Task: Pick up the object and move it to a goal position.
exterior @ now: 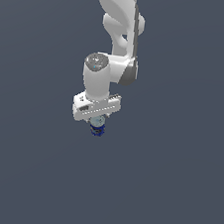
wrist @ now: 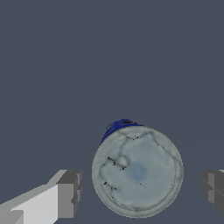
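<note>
The object, a small blue can point(exterior: 98, 128) with a silver-grey top, stands upright on the dark grey floor right under the white arm's hand. In the wrist view I look straight down on its round grey lid point(wrist: 137, 171), with a sliver of blue side showing. My gripper point(exterior: 97, 122) hangs over the can with a finger on each side. In the wrist view the gripper point(wrist: 141, 191) is open: the two grey fingertips point(wrist: 69, 194) stand apart from the can, with a small gap on both sides.
The flat dark grey floor point(exterior: 173, 192) spreads all round. The white arm point(exterior: 120, 30) rises from the hand to the top edge of the exterior view. No other objects or goal mark show.
</note>
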Controlling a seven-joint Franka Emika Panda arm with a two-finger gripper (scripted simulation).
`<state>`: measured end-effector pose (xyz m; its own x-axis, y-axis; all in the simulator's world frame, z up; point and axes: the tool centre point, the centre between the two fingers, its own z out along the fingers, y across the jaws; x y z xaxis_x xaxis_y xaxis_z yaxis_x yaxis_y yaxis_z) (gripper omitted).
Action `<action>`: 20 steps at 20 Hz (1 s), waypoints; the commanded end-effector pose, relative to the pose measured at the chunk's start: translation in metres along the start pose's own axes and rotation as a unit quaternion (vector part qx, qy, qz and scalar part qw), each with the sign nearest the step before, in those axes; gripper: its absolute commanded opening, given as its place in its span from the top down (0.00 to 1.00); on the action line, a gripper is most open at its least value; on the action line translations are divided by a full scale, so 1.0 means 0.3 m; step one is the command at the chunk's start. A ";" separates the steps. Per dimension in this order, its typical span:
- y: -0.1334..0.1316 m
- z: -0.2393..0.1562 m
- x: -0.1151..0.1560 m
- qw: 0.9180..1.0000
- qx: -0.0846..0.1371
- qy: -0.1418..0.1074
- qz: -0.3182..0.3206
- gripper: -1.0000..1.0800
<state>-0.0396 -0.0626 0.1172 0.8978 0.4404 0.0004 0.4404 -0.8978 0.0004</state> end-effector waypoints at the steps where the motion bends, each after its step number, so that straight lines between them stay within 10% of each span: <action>1: -0.001 0.031 -0.002 1.000 0.000 0.000 0.000 0.04; 12: 0.000 0.143 -0.002 1.000 0.000 0.000 -0.002 0.04; 13: 0.000 0.143 -0.002 1.000 0.000 0.000 -0.002 1.00; 20: 0.000 0.143 -0.002 1.000 0.000 0.000 -0.002 1.00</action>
<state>-0.0402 -0.0636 0.0752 0.8966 0.4427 0.0000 0.4427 -0.8966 0.0005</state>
